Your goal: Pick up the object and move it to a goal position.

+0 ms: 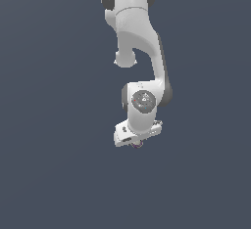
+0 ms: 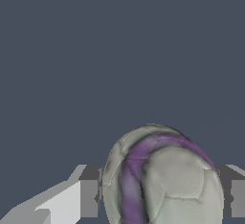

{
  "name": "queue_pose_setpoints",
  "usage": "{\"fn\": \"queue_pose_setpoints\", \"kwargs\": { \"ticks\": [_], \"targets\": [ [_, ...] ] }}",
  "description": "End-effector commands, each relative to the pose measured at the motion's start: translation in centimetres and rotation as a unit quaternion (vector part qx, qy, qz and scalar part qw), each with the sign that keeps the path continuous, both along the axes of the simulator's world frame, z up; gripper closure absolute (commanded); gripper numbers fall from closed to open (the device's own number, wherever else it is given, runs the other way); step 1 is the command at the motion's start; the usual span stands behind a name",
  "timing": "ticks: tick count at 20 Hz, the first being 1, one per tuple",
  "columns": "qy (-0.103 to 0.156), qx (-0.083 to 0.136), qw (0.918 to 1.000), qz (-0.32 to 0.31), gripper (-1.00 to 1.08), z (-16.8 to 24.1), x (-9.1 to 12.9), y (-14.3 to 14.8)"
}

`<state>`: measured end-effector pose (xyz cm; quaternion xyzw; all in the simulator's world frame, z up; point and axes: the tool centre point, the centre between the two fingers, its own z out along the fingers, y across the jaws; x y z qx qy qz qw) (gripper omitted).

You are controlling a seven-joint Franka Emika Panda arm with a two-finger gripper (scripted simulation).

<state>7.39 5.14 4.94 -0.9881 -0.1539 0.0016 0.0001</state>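
Ball clamped in gripper.
I see both fingers pressed against its sides; in the exterior view it barely peeks out beneath the arm.

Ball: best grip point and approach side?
Across its widest middle, coming from straight above. The ball is round with no handle or edge, so only opposite sides give hold. The wrist view shows a finger at each flank, so the tool already brackets it.

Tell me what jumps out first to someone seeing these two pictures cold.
In the exterior view, the white arm hangs down the middle against a flat dark blue-grey backdrop, its hand at the lowest point. In the wrist view, a pale ball with a purple streak fills the gap between the grey fingers, which sit against its sides.
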Motion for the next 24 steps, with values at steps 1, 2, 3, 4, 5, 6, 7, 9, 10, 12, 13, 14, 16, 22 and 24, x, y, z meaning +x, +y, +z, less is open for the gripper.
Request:
{"fn": "queue_pose_setpoints", "kwargs": {
  "ticks": [1,2,3,4,5,6,7,9,10,12,13,14,16,22,24],
  "targets": [
    [-0.001,0.0,1.0,0.0,1.08,0.8,-0.7,0.1],
    [-0.001,0.0,1.0,0.0,1.08,1.1,-1.1,0.1],
    [-0.001,0.0,1.0,0.0,1.08,1.4,-1.5,0.2],
    [-0.001,0.0,1.0,0.0,1.08,1.8,-2.0,0.2],
    [-0.001,0.0,1.0,0.0,1.08,2.2,-2.4,0.2],
    [-0.001,0.0,1.0,0.0,1.08,2.6,-3.0,0.3],
    [-0.001,0.0,1.0,0.0,1.08,3.0,-3.5,0.3],
    [-0.001,0.0,1.0,0.0,1.08,3.9,-4.6,0.4],
    [-0.001,0.0,1.0,0.0,1.08,4.4,-5.1,0.5],
    [-0.001,0.0,1.0,0.0,1.08,5.3,-6.3,0.6],
    [-0.001,0.0,1.0,0.0,1.08,5.8,-6.9,0.6],
    [-0.001,0.0,1.0,0.0,1.08,6.3,-7.5,0.7],
    [-0.001,-0.001,1.0,0.0,1.08,7.4,-8.8,0.8],
    [-0.001,-0.001,1.0,0.0,1.08,10.6,-12.7,1.2],
    [-0.001,-0.001,1.0,0.0,1.08,11.7,-14.0,1.3]
  ]
}}
